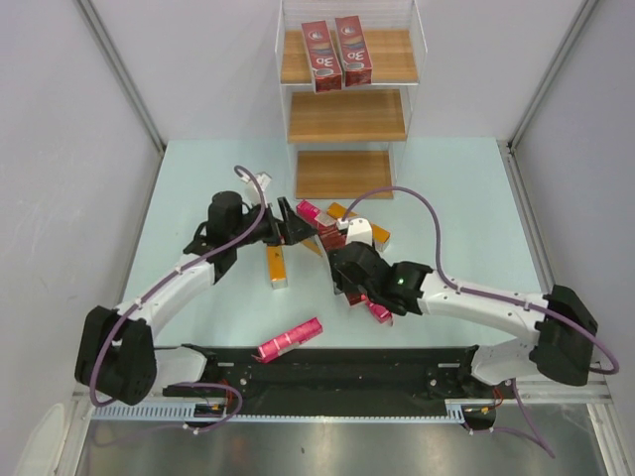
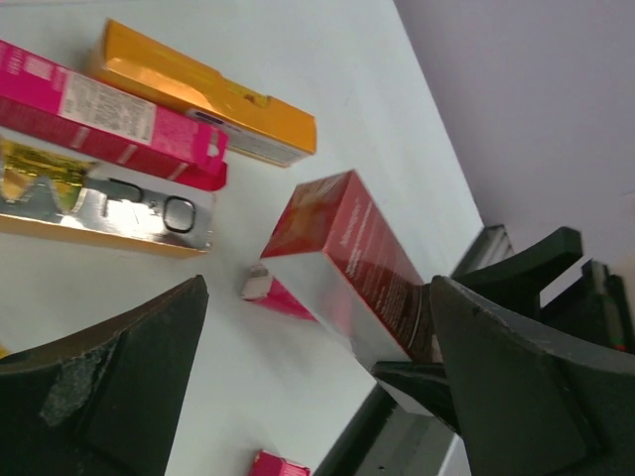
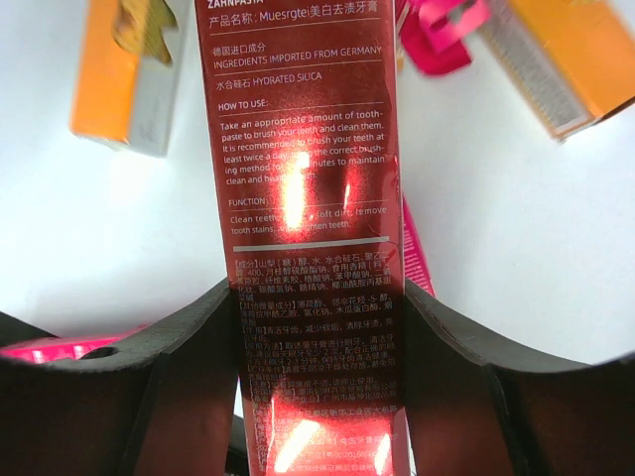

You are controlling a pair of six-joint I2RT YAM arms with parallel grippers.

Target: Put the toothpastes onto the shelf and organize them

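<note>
Read on dark red carton: "ZAHNPASTA", "INGREDIENTS IMPORTED FROM GERMANY", "HYDRATED SILICA", "HOW TO USE:". Found right fingers clamped on it mid-tabletop; left fingers spread wide, released. Counted two red cartons lying flat on shelf top board at far edge, three orange cartons flanking the held one, one pink carton by near edge.

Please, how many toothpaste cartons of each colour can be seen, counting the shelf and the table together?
Dark red cartons: 3
Orange and gold cartons: 3
Pink cartons: 3
Total: 9 in view; others may lie hidden underneath.
</note>
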